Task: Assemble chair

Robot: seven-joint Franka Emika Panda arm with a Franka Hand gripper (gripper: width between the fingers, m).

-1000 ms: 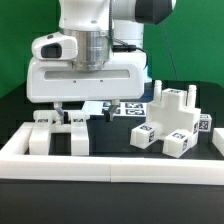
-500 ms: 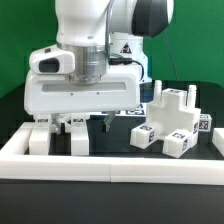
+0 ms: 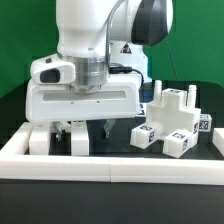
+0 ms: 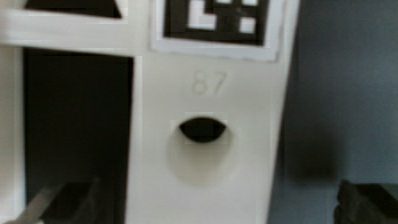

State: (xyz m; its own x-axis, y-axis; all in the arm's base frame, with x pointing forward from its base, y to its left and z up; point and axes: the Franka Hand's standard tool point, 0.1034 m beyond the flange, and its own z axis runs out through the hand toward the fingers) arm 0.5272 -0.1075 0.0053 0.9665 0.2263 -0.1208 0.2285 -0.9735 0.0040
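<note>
Sinking lower over the last second, the gripper (image 3: 84, 127) hung wide open astride 1 white chair part (image 4: 205, 100) on the counter (image 3: 115, 149); the other chair parts (image 3: 168, 125) sat apart, toward the exterior view's right. A grasp looked imminent.

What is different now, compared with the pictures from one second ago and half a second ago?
The hand came down, with its jaws wide open, toward the white chair part lying below it. It took hold of nothing and let go of nothing. The group of chair parts at the exterior view's right and the border rail stayed where they were.
</note>
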